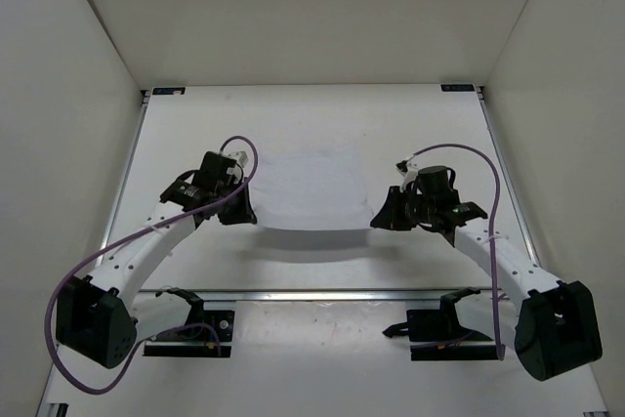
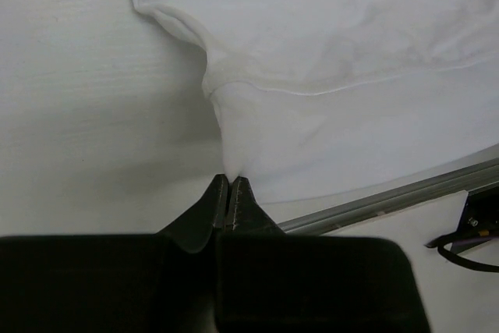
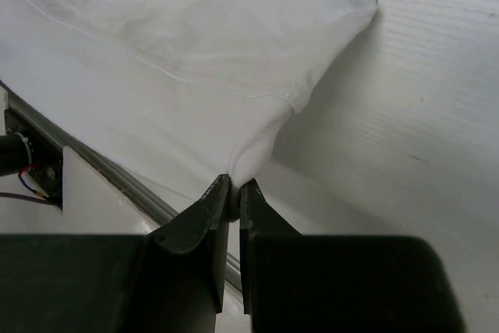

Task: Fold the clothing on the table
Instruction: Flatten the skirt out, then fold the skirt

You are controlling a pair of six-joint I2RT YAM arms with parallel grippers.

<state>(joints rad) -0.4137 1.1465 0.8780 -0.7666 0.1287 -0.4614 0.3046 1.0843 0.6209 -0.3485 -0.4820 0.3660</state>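
— Two claws, and each is clamped on fabric. The left gripper [image 2: 231,186] has its jaws pressed together on a corner of the clothing [image 1: 311,187], with a small peak of white cloth rising straight out of its tips.

— And the right gripper [image 3: 234,189]?

— Same there. Its jaws are closed on the other near corner, and the cloth is pinched just above the tips.

— Where does the garment lie from there?

— It stretches between the two claws. Seen from overhead, the near edge sags in a shallow curve from one claw to the other. It casts a shadow on the table [image 1: 312,119] below, so that edge is lifted. The far part spreads out beyond both claws and seems to rest flat on the surface.

— Anything to see on the cloth itself?

— In the left wrist view a stitched hem line crosses the fabric just ahead of the tips, and a rolled edge runs off up and to the left of them. The right wrist view shows a similar seam ahead of its tips, and the garment's side edge climbs to their right. There are faint wrinkles throughout.

— What's behind the claws?

— A metal rail [image 1: 322,293] crosses the table on the near side of both claws, well apart from the lifted edge.
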